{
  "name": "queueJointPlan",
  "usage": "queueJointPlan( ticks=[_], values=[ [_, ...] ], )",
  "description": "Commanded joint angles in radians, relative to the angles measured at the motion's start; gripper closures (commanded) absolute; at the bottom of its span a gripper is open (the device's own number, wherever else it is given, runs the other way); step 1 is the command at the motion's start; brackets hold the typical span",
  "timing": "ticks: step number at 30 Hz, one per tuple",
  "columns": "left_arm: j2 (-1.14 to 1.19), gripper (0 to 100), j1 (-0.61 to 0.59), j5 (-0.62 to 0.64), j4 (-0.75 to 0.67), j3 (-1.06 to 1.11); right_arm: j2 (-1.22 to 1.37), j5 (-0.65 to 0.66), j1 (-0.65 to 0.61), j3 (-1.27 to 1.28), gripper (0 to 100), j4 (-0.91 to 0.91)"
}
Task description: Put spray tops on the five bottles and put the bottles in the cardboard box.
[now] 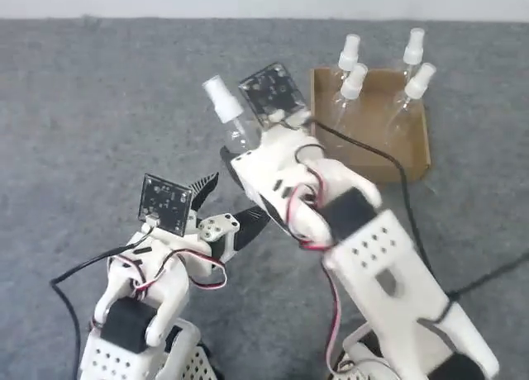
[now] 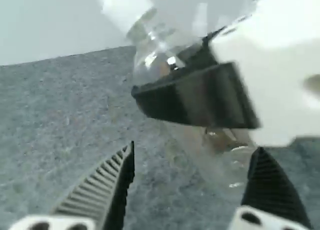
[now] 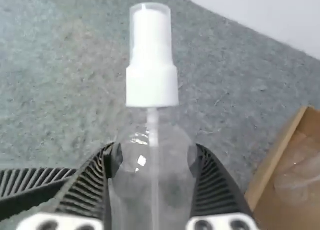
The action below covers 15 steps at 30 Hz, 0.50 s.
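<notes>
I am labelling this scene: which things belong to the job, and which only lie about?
Job: clear plastic bottle with white spray top in right pincer; four more capped bottles; brown cardboard box.
Lying about: black cables; grey fabric table cover.

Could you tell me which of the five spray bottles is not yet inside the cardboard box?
The bottle clamped in the right gripper, outside the cardboard box; the other four bottles stand inside it.
</notes>
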Motion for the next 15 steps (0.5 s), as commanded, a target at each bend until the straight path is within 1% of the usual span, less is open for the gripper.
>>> queueJointPlan(
  ticks=[1,6,12,15],
  values=[
    [-0.012,67,0.0,0.011,-0.032,-0.007,-0.125,-0.006,-0.005,-0.077,99.3,0.058],
    [-0.012,67,0.002,0.011,-0.032,-0.001,-0.189,-0.005,-0.004,-0.077,99.3,0.124],
    [-0.012,67,0.0,0.011,-0.077,0.03,-0.211,-0.003,-0.001,-0.077,99.3,0.163],
    [-0.014,67,0.002,0.011,-0.075,0.03,-0.208,-0.003,0.051,-0.08,99.3,0.157]
  ],
)
